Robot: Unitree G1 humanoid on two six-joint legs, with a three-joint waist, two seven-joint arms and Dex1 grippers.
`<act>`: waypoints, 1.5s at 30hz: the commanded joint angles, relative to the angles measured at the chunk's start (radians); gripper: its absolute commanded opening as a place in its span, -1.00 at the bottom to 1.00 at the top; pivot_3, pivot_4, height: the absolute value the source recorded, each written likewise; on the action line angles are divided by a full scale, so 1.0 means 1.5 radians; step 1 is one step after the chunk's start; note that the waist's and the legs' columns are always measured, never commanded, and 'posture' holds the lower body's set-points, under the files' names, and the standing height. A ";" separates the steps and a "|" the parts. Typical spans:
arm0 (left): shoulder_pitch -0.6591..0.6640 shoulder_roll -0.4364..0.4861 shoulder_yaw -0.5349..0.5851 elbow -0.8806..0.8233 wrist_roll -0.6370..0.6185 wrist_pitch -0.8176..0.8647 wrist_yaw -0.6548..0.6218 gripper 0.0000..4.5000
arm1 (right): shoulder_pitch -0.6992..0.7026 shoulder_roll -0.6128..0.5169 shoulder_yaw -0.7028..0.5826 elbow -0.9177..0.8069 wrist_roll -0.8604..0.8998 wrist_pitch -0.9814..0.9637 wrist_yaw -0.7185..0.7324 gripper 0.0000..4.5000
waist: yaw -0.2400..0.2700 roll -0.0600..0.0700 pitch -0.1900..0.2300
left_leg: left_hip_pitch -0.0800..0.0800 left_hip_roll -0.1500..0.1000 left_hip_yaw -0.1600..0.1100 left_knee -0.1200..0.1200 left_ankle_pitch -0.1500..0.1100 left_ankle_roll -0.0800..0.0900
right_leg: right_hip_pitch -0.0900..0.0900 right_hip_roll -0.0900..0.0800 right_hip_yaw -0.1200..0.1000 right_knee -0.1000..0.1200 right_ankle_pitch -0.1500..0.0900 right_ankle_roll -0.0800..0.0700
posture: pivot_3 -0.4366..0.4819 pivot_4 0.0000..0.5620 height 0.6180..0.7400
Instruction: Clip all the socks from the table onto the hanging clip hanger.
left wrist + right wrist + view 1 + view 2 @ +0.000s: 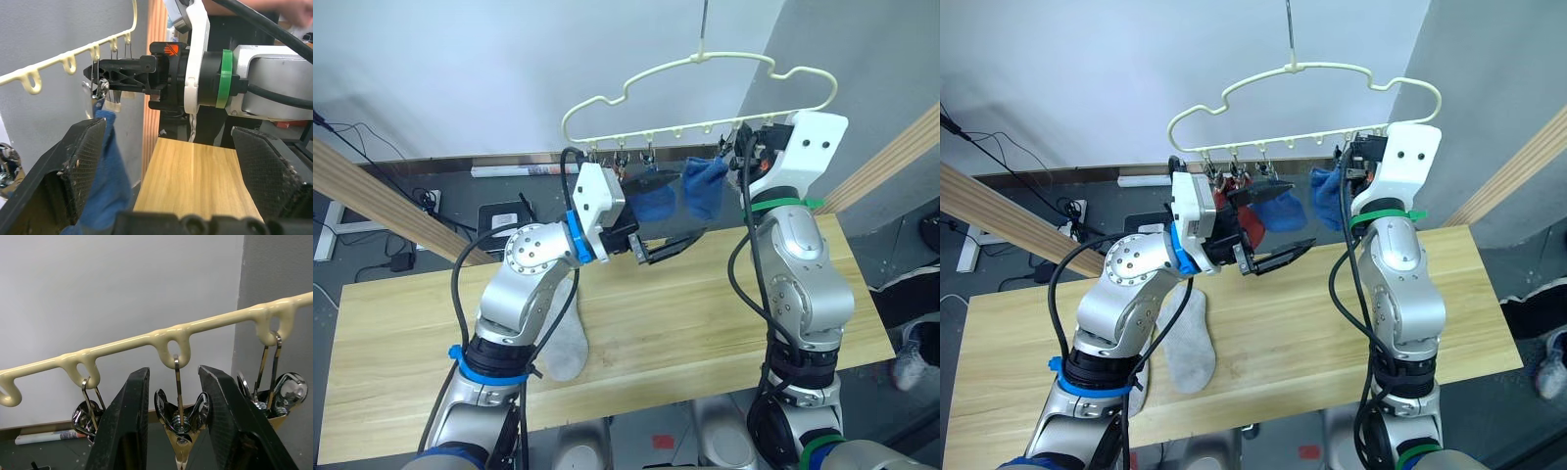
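It looked like a robotics test lab, not a home; a bare white wall (460,69) and grey partition (862,59) backed a plain plank worktop (401,343); black cables (357,137), a power strip (429,201) and a small black box (504,217) lay on the dark floor (431,235); slanted wooden frame poles (372,191) flanked the setup.

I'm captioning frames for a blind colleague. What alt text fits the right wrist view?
The right gripper has its two black fingers open on either side of a silver clip that hangs from the clip hanger, with more clips on both sides.
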 commanded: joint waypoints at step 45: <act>0.366 -0.177 0.133 -0.160 0.252 0.394 0.584 1.00 | -0.011 -0.014 -0.001 -0.031 0.006 -0.002 0.020 -0.99 | -0.002 0.000 0.000 | 0.000 0.000 0.000 0.005 -0.001 0.001 | -0.001 0.000 0.001 0.005 -0.002 0.003 | -0.35 0.48 1.00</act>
